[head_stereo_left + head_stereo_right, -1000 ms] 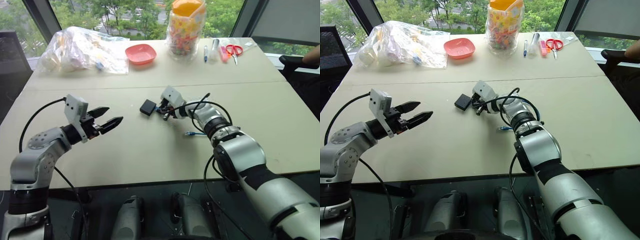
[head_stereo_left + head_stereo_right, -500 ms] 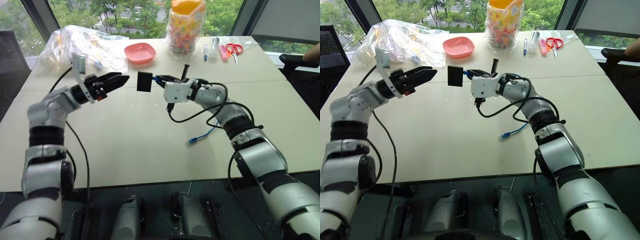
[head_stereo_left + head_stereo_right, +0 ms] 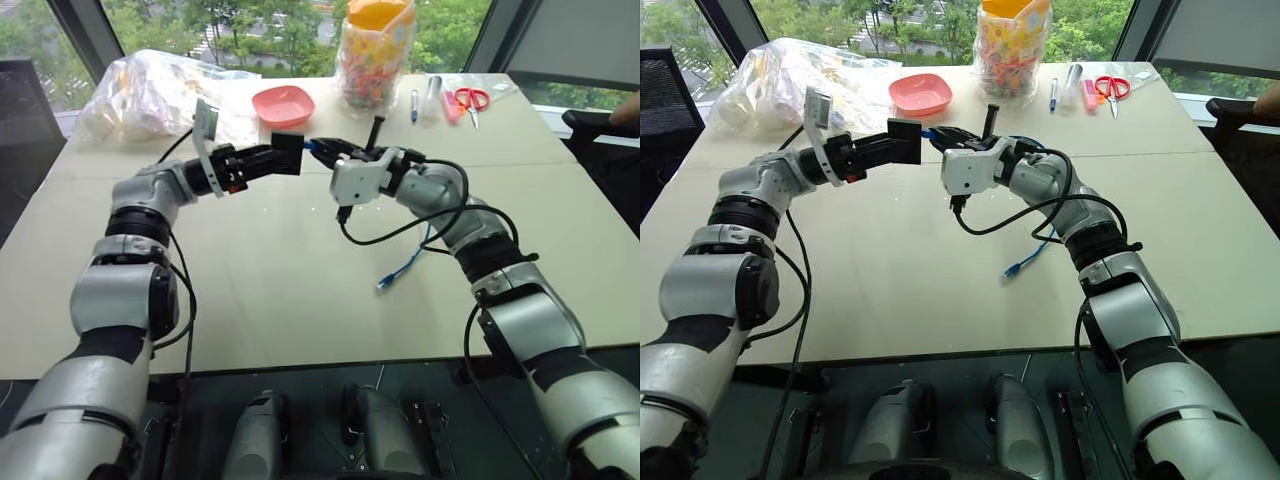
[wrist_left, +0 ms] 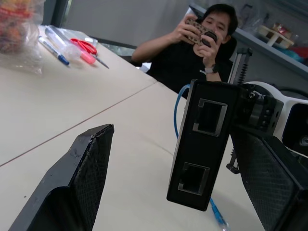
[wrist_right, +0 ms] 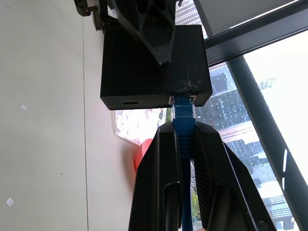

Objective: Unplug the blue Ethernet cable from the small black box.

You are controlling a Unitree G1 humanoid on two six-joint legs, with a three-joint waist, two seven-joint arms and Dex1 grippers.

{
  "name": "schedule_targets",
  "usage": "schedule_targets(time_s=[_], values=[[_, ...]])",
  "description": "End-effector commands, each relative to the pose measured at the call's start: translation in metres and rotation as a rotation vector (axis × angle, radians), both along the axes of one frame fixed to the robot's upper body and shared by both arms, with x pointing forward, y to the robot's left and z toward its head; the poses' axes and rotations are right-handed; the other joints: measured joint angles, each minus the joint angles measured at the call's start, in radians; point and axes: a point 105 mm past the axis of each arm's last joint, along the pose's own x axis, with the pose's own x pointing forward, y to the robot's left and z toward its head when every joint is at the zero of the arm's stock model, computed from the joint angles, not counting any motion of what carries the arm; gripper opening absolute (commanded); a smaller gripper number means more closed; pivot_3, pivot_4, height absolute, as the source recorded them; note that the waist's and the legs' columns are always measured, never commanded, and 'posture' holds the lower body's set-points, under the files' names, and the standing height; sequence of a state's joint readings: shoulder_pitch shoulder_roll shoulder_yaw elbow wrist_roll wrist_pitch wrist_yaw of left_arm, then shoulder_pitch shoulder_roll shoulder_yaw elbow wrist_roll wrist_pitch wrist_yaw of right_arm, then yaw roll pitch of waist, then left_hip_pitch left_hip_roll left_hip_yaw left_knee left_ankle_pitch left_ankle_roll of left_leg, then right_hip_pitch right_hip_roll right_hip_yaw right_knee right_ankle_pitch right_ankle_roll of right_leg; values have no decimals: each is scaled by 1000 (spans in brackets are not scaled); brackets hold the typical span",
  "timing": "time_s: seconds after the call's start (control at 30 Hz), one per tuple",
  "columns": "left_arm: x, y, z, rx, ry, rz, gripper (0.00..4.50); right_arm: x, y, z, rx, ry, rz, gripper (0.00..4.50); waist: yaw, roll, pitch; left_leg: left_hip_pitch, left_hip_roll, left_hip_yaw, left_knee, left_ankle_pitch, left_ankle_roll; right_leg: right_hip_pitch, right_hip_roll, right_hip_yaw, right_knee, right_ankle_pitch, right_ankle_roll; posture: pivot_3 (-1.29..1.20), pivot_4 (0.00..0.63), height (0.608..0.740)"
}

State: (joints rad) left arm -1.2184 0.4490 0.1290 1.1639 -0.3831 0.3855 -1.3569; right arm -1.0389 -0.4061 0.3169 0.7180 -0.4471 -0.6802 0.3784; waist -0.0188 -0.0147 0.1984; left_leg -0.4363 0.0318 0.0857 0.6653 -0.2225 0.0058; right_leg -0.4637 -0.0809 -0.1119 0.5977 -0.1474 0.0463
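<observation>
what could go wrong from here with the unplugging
1. The left gripper fingers straddle the small black box without visibly clamping it, so pulling now might just drag the box along.
2. The right gripper is shut on the blue Ethernet cable right at the plug; a skewed pull could strain the plug or port.
3. Everything hangs above the table; a slip would probably drop the box.

The small black box (image 4: pixel 204 144) stands upright between the left gripper's (image 4: pixel 183 183) spread fingers (image 4: pixel 79 183), seemingly untouched.
</observation>
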Motion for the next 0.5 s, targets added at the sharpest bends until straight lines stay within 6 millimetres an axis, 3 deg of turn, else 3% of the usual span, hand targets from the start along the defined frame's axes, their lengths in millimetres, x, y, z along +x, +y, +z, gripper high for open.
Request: schedule_targets(time_s=[0.03,0.17,0.2,0.33,0.4,0.47,0.5], values=[[-1,-1,18,5,-64,-26,2261,-7,0,21,51,-52,20,0,0,0,0,0,0,0,0,0,0,0,0,0,0,0,0,0,150,740],[-2,0,20,-11,-64,-32,588,-8,0,20,54,-41,12,0,0,0,0,0,0,0,0,0,0,0,0,0,0,0,0,0,150,740],[-2,0,20,-14,-63,-29,503,-8,0,20,54,-39,11,0,0,0,0,0,0,0,0,0,0,0,0,0,0,0,0,0,150,740],[-1,3,18,-38,-49,-10,505,-9,-6,16,59,9,9,1769,-1,0,0,0,0,-1,0,0,0,0,0,0,0,0,0,0,150,740],[-3,6,18,-71,-32,-19,505,-3,-22,10,85,63,-67,2820,0,0,0,0,0,-1,0,0,0,0,0,0,0,0,0,0,150,740],[-5,9,18,-96,-22,-27,505,-1,-32,6,153,134,-104,3885,5,0,0,0,0,-1,0,0,0,0,0,0,0,0,0,0,150,740],[-5,11,20,-130,-10,-27,505,-2,-38,8,312,259,-102,4352,6,0,0,0,0,-1,0,0,0,1,0,0,0,0,0,0,150,740]])
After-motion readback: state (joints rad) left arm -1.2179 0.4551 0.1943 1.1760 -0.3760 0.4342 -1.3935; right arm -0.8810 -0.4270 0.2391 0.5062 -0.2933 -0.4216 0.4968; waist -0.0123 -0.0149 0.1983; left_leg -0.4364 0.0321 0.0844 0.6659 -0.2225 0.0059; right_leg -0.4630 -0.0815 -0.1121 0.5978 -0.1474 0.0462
